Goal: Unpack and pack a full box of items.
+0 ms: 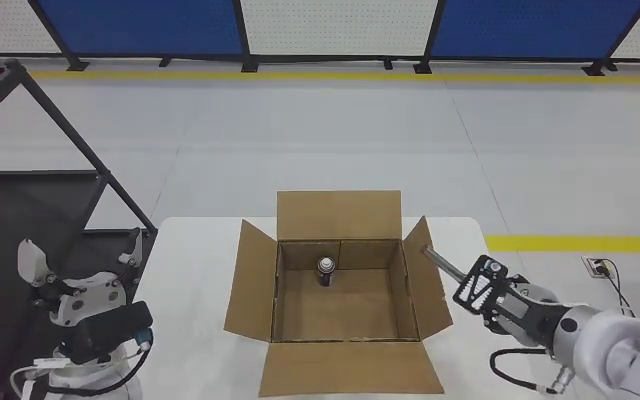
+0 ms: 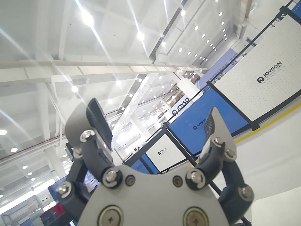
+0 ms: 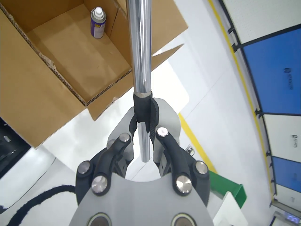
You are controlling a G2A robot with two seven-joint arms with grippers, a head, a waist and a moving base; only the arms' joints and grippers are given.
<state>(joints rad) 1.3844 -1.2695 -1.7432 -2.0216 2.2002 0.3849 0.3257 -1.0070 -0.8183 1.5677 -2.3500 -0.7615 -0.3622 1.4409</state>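
The right hand (image 3: 143, 110) pinches a shiny metal rod (image 3: 140, 36) by the cardboard box (image 1: 250, 290); the left hand (image 2: 152, 106) is spread.

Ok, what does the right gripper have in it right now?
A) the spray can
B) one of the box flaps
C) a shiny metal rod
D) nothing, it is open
C: the right gripper is shut on the metal rod near its taped end, while the spray can stands upright inside the box, apart from the gripper.
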